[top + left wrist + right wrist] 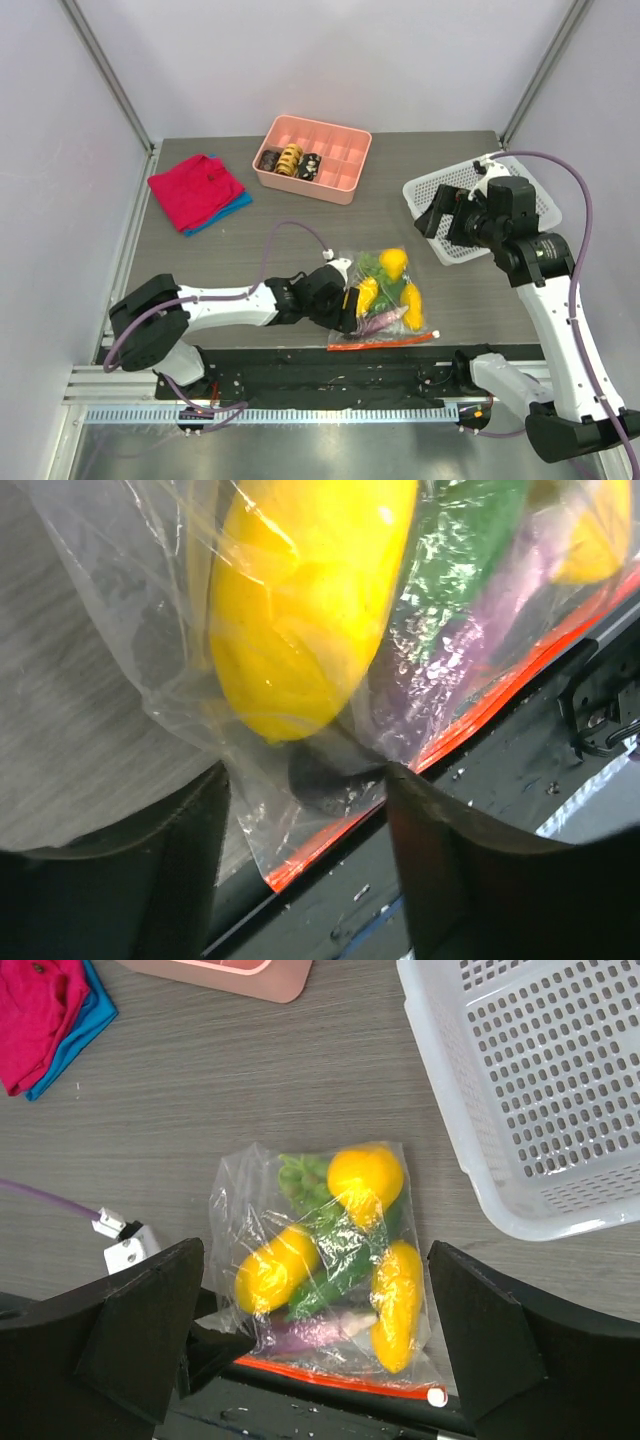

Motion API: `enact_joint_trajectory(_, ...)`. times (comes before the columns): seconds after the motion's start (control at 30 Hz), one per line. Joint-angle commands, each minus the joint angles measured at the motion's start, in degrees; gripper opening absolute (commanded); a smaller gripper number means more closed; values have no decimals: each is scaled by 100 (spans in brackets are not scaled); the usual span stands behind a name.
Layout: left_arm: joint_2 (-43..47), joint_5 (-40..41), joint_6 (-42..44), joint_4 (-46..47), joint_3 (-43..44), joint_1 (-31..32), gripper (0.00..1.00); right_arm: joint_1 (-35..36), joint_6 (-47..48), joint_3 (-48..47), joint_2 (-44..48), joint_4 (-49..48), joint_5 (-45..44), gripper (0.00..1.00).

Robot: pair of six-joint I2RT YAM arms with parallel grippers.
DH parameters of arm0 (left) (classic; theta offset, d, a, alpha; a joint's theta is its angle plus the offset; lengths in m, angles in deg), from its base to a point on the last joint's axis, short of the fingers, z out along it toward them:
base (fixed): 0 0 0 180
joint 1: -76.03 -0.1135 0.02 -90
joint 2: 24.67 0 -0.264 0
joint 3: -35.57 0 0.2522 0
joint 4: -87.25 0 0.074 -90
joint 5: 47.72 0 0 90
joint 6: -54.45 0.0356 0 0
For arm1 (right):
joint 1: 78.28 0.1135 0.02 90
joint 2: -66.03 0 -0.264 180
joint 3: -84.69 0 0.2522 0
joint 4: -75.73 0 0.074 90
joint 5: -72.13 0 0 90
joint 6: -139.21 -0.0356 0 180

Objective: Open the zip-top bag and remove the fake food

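The bag (385, 300) lies flat on the table (250, 240) at its near edge, between the two arm bases, with the red strip (330, 1375) along the near side. The food (365, 1175) is inside: yellow pieces, green ones and a purple one. The left gripper (305, 770) sits low at the bag's left near corner, fingers spread with the plastic between them, unpinched. The right gripper (315, 1248) hangs above, beside the basket (560, 1080), jaws wide and holding nothing.
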Motion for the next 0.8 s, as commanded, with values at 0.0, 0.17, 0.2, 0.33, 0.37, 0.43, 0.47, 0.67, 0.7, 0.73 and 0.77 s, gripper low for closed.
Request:
enact_joint_trajectory(0.0, 44, 341, -140, 820, -42, -224, 42, -17, 289, 106, 115, -55, 381, 100)
enact_joint_trajectory(0.17, 448, 821, -202, 305, 106, -1014, 0, 79, 44, 914, 80, -607, 1015, 100)
enact_joint_trajectory(0.2, 588, 998, -211, -18, 116, -1129, 0, 140, -79, 1028, 28, -687, 1068, 100)
enact_joint_trajectory(0.33, 1414, 1728, -404, -539, -130, -1761, 0, 885, -351, 1494, -122, -1083, 780, 100)
enact_joint_trajectory(0.37, 1764, 1817, -439, -618, -270, -1867, 0, 1018, -396, 1565, -166, -1214, 717, 100)
enact_joint_trajectory(0.43, 2030, 1941, -484, -803, -385, -2026, 0, 1212, -579, 1775, -332, -1373, 603, 100)
enact_joint_trajectory(0.47, 2179, 1915, -431, -865, -411, -2026, 14, 1431, -633, 1837, -394, -1530, 576, 100)
enact_joint_trajectory(0.67, 2857, 2283, -254, -1706, -588, -1324, 83, 1942, -1291, 2364, -737, -2199, 575, 100)
enact_joint_trajectory(0.7, 2962, 2344, -307, -1857, -553, -1219, 83, 2004, -1415, 2478, -772, -2348, 663, 100)
enact_joint_trajectory(0.73, 3015, 2415, -325, -1945, -526, -879, 79, 2022, -1555, 2732, -799, -2497, 742, 100)
enact_joint_trajectory(0.77, 3059, 2467, -377, -2059, -474, -684, 70, 2030, -1774, 2874, -834, -2821, 865, 100)
